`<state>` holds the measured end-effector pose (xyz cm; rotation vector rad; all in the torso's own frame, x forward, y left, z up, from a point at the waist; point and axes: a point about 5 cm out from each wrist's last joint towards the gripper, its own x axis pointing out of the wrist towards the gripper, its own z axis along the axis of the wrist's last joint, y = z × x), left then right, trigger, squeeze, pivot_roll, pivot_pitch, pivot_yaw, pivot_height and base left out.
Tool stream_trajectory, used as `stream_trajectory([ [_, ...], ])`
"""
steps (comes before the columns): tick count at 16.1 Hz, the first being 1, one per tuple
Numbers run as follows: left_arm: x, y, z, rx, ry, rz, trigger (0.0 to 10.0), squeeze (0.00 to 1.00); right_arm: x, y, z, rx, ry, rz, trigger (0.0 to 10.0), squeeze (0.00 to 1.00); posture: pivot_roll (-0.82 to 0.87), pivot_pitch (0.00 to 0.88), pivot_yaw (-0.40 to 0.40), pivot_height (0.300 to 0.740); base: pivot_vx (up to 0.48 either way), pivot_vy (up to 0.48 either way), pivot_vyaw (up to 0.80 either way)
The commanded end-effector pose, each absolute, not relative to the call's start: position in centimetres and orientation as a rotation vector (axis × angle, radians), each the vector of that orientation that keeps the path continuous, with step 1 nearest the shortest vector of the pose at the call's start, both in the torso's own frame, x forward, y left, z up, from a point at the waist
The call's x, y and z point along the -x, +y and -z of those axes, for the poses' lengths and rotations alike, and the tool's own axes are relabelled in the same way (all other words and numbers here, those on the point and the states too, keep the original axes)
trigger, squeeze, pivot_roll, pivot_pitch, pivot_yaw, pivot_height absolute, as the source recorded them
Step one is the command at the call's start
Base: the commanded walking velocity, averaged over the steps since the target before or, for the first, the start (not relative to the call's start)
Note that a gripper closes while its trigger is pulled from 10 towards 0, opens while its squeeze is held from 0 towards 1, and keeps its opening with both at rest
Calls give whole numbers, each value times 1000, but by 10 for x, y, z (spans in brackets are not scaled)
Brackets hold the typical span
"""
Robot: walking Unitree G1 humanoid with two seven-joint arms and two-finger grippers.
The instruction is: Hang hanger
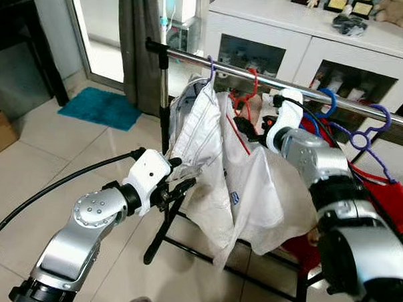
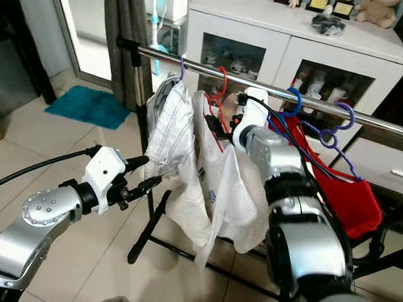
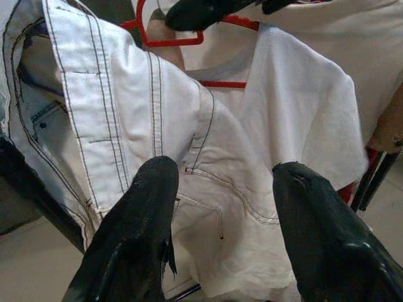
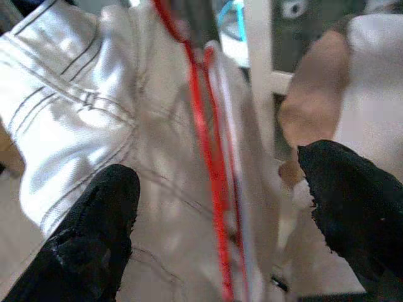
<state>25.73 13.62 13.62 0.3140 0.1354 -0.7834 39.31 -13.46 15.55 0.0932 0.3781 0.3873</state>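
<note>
Red plastic hanger [image 1: 246,97] with white T-shirt [image 1: 260,187] hooks the chrome rail [image 1: 192,57], frame centre. Right gripper [image 4: 220,207] fingers wide apart astride it, holding nothing; left gripper [image 3: 220,220] spread, empty, beside white denim garment [image 1: 197,134]. Risk: a snagged finger unhooks it. Four hangers counted.

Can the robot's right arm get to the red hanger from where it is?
Probably yes. The right gripper is open, and the red hanger runs between its fingers, hooked on the rail. White and red clothes hang around it, with nothing hard in the way.
</note>
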Motion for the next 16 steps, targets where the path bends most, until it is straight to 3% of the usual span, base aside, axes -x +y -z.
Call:
stream_trajectory([
  [1,-255,132,-139,-314,128,810,10000,0,-397,-140,-164,-89,353,-389,10000,0,90,0,-63,740,0,0,0],
  [7,-256,133,-139,-320,132,807,10000,0,-405,-132,-167,-47,412,-338,10000,0,100,0,-75,740,0,0,0],
  [8,-255,133,-138,-321,135,807,10000,0,-406,-131,-167,-55,421,-317,9412,0,99,0,-76,740,0,0,0],
  [9,-254,133,-138,-321,137,808,10000,0,-406,-131,-166,-65,428,-299,5333,0,98,0,-76,740,0,0,0],
  [11,-254,133,-138,-320,138,810,10000,0,-406,-132,-166,-107,431,-275,4353,0,98,0,-76,740,0,0,0],
  [12,-254,133,-138,-319,140,811,10000,0,-406,-133,-165,-113,435,-264,2078,0,94,0,-76,740,0,0,0],
  [14,-254,132,-137,-318,141,813,10000,0,-406,-134,-163,-110,440,-248,627,0,94,0,-76,740,0,0,0],
  [16,-255,132,-137,-319,142,812,10000,0,-406,-132,-162,-118,437,-239,0,0,96,0,-77,740,0,0,0],
])
